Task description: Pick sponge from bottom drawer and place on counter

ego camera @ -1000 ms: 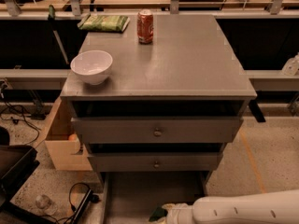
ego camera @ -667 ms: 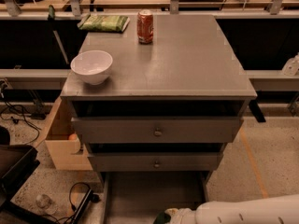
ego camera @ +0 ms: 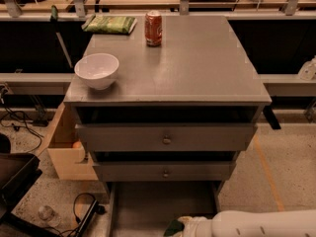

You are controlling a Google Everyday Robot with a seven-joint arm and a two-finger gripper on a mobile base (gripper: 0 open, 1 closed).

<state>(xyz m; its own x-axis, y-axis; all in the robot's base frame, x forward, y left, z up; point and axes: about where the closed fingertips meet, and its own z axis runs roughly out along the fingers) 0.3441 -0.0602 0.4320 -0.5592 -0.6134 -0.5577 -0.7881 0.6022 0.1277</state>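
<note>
Raised and drawn slightly rightward against the view of one second ago: white arm (ego camera: 266,224), reaching in from lower right. Note, from the left: pale wooden box (ego camera: 64,152) beside the cabinet; white bowl (ego camera: 97,69), green packet (ego camera: 109,23) and red can (ego camera: 153,27) standing on the counter (ego camera: 197,68). Below the two knobbed drawer fronts (ego camera: 165,138), find the bottom drawer (ego camera: 158,201) pulled open, with the sponge (ego camera: 173,228) at its near end, seemingly touching the gripper (ego camera: 190,224) just to its right. Clasp state: closed. Judged step: grasping the sponge, lift begun. Next, confirm a firm hold, keep raising straight up clear of the drawer walls, back away from both fronts, then carry over the counter and set down right of the can.
</note>
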